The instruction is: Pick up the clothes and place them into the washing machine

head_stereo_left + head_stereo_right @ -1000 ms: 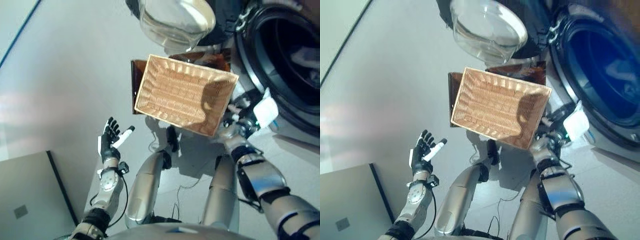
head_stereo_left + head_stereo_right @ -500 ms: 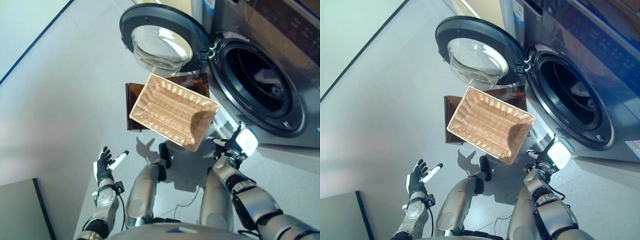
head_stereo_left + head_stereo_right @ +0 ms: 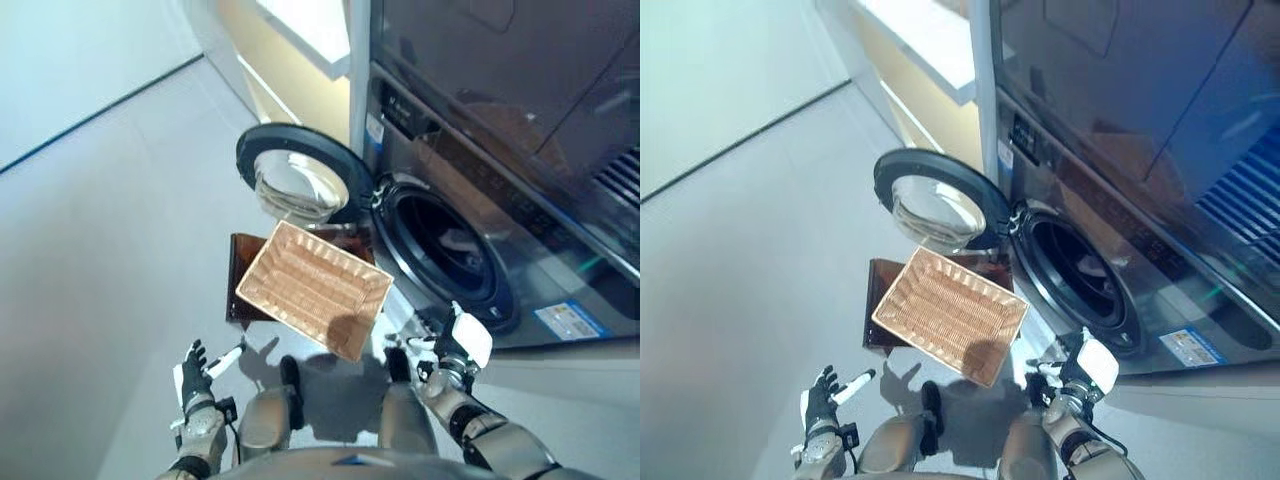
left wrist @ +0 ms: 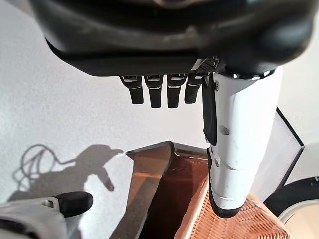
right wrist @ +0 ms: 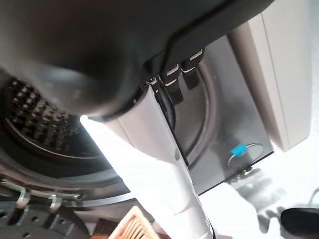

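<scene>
Light: bright, even, from overhead.
Shadows: clear-edged on floor (image 3: 90, 300); one inside basket (image 3: 312, 287).
Glare: door glass (image 3: 295, 187).
Focus: wrist-view foregrounds were blurred.

Laundry corner of a home or home-like test room: a dark grey front-loading washing machine (image 3: 470, 200) stands with its round glass door (image 3: 297, 186) swung open on the drum (image 3: 445, 255), where some pale cloth shows. In front of it, an empty woven wicker basket (image 3: 312, 288) sits on a low brown stand (image 3: 240, 290), on a plain smooth grey floor (image 3: 110, 240). A cream cabinet with a pale countertop (image 3: 925, 45) runs beside the machine, and a light wall (image 3: 720, 70) meets the floor at a dark baseboard line.
</scene>
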`<state>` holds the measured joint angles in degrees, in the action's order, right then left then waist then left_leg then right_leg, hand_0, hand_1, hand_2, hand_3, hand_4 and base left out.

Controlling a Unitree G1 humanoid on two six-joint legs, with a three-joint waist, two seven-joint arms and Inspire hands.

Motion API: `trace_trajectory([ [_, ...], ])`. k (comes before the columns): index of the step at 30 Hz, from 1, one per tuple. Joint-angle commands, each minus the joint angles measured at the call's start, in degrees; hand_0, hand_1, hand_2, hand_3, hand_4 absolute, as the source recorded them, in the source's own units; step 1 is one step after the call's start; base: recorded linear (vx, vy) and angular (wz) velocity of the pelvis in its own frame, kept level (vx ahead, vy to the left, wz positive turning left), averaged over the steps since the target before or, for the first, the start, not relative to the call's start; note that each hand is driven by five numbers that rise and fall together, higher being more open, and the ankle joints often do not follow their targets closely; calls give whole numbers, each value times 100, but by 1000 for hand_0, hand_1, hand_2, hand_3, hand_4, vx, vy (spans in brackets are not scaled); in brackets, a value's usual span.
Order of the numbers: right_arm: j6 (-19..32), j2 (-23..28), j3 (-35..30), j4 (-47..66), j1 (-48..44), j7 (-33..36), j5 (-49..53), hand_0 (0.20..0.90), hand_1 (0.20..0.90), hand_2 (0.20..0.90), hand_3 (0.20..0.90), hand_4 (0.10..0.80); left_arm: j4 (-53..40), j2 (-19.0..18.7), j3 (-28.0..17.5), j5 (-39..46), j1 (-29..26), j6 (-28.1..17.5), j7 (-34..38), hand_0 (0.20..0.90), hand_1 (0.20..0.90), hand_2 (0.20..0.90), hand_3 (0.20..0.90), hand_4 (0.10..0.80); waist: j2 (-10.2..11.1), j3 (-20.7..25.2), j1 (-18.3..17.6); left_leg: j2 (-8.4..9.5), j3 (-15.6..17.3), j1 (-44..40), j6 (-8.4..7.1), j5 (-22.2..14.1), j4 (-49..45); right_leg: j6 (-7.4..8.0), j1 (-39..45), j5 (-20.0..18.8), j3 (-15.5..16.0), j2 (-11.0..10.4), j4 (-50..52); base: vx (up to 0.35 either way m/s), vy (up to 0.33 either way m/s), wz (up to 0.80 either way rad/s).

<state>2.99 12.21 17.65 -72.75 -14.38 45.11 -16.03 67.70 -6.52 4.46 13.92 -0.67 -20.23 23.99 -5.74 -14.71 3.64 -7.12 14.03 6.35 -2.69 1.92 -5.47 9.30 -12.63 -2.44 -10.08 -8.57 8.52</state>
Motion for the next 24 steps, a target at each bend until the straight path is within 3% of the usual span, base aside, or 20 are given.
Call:
trace_trajectory([
  [1, 354, 199, -35, 497, 29, -243, -242, 900, 900, 900, 900, 800, 262, -519, -308, -449, 97, 54, 252, 900, 900, 900, 900, 800, 74, 138, -86, 12, 158, 134, -152, -74, -352, -309, 252, 669, 123, 73, 523, 111, -58, -5],
  [9, 405, 347, -116, 490, 607, -782, -412, 900, 900, 900, 900, 800, 638, -706, -495, -976, 304, 251, -15, 900, 900, 900, 900, 800, 262, 605, -242, 61, 215, -447, -162, 9, 137, -229, 736, 522, 158, 51, 120, 86, -54, -5],
  [16, 327, 223, -476, 31, 961, -1012, -173, 900, 900, 900, 900, 800, 682, -606, -379, -1087, 220, 300, -132, 900, 900, 900, 900, 800, 358, 1074, -273, 127, 212, -946, -142, 226, 849, -116, 1166, 269, 342, -27, -398, 33, -35, -1],
  [24, 214, 57, -465, -387, 1037, -1152, -183, 900, 900, 900, 900, 800, 855, -407, -201, -1037, 45, 416, -238, 900, 900, 900, 900, 800, 474, 1245, -289, 100, 42, -1093, -126, 311, 1044, -150, 1394, 271, 535, 17, -475, -9, -26, 12],
])
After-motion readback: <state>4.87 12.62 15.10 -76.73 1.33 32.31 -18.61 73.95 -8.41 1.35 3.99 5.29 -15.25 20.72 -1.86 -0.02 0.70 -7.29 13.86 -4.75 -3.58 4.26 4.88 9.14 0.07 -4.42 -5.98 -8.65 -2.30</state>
